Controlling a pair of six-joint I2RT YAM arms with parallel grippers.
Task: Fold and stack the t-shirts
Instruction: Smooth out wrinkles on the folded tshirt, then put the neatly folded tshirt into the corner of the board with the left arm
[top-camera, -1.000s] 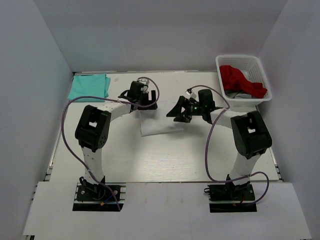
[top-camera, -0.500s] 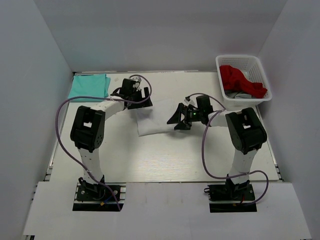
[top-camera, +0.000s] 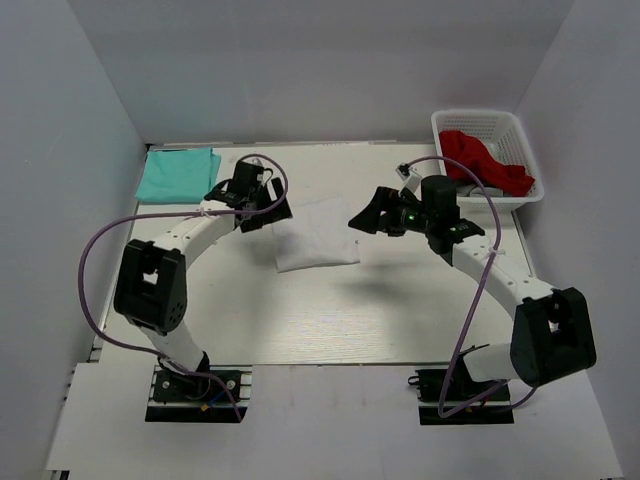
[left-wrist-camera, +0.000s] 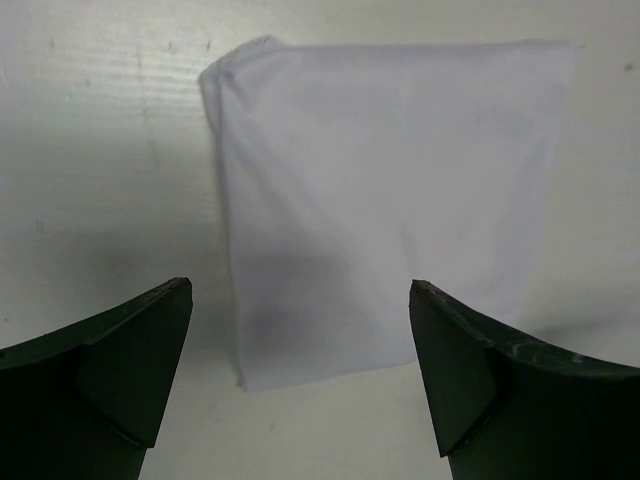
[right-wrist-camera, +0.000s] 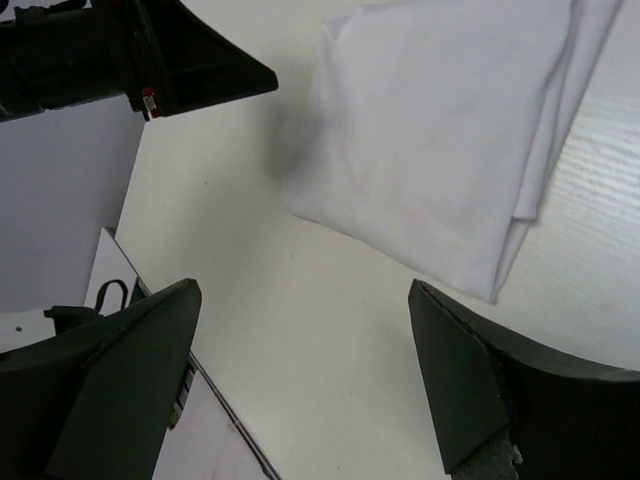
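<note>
Top external view: on the pale table (top-camera: 330, 320), a white basket (top-camera: 523, 140) at the far right corner holds red cloth (top-camera: 478, 154). The folded white t-shirt (top-camera: 316, 236) lies flat mid-table, and the folded mint-teal t-shirt (top-camera: 178, 172) lies at the far left corner, well apart from it. The left gripper (top-camera: 268, 212) and the right gripper (top-camera: 364, 218) flank the white one, both with fingers spread and empty.

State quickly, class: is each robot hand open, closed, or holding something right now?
Left hand: open, empty, facing the folded white cloth t-shirt.
Right hand: open, empty.
</note>
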